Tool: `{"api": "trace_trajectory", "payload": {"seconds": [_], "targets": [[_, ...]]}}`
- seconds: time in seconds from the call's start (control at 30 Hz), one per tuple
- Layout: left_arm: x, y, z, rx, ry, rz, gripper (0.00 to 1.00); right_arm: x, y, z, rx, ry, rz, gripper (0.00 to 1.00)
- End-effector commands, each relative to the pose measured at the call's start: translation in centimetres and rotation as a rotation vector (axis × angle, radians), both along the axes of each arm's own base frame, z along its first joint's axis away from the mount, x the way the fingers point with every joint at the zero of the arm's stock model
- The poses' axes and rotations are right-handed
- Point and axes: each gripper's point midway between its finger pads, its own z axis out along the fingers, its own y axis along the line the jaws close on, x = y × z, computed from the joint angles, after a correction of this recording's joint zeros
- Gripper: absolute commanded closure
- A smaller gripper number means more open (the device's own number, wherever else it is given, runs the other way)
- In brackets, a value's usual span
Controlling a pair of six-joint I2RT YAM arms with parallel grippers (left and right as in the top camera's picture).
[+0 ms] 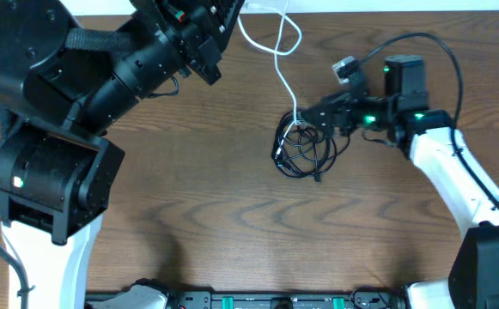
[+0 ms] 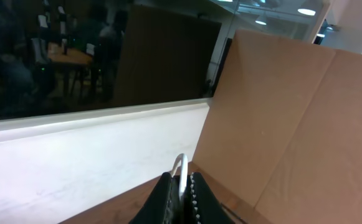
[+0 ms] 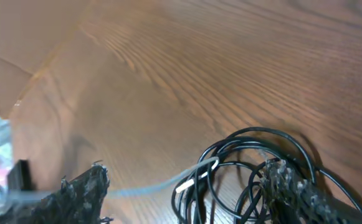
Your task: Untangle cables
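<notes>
A tangle of thin black cables [image 1: 303, 148] lies on the wooden table right of centre. A white cable [image 1: 281, 57] runs from this tangle up and back to the far edge. My left gripper [image 1: 225, 19] is raised at the far edge and shut on the white cable [image 2: 181, 176], which sticks up between its fingers [image 2: 182, 188]. My right gripper [image 1: 315, 120] is open, raised above the table by the tangle's back right side. In the right wrist view its fingers [image 3: 187, 183] straddle the black loops [image 3: 249, 162], with the white cable [image 3: 199, 171] crossing between them.
A thicker black cord [image 1: 438, 51] loops over the right arm at the back right. A white ledge [image 2: 93, 155] and brown cardboard panels [image 2: 293, 112] stand behind the table's far edge. Equipment lines the table's front edge [image 1: 258, 300].
</notes>
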Motion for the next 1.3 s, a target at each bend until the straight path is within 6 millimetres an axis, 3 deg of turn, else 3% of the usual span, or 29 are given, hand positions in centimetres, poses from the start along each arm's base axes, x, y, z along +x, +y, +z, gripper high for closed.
{"api": "trace_trajectory", "payload": {"seconds": [0.0,0.23,0.5,0.6,0.73,0.87,1.0,1.17,1.27], "targets": [[0.3,-0.3,0.2,-0.007,0.001,-0.014,0.93,-2.3,1.4,1.9,0.093,-0.079,0.184,0.22],[0.6,-0.4,0.1,-0.015,0.014,-0.016,0.93,-3.9,4.0,0.5,0.006,-0.099,0.258,0.20],[0.6,-0.4,0.1,-0.016,0.014,-0.016,0.93,-3.4,5.5,-0.1,-0.061,-0.129,0.232,0.20],[0.6,-0.4,0.1,-0.015,0.015,-0.016,0.93,-2.7,4.7,-0.9,-0.122,-0.126,0.182,0.20],[0.6,-0.4,0.1,-0.015,0.014,-0.015,0.93,-0.5,1.8,-2.4,-0.234,-0.081,0.013,0.15],[0.6,-0.4,0.1,-0.015,0.015,-0.016,0.93,-0.7,1.7,-1.5,-0.162,-0.091,0.055,0.14],[0.6,-0.4,0.1,-0.015,0.014,-0.016,0.93,-2.1,3.3,-0.3,-0.077,-0.117,0.163,0.17],[0.6,-0.4,0.1,-0.015,0.015,-0.016,0.93,-2.6,4.6,-0.6,-0.100,-0.127,0.184,0.20],[0.6,-0.4,0.1,-0.015,0.015,-0.016,0.93,-2.2,4.8,-1.0,-0.135,-0.121,0.148,0.34]]}}
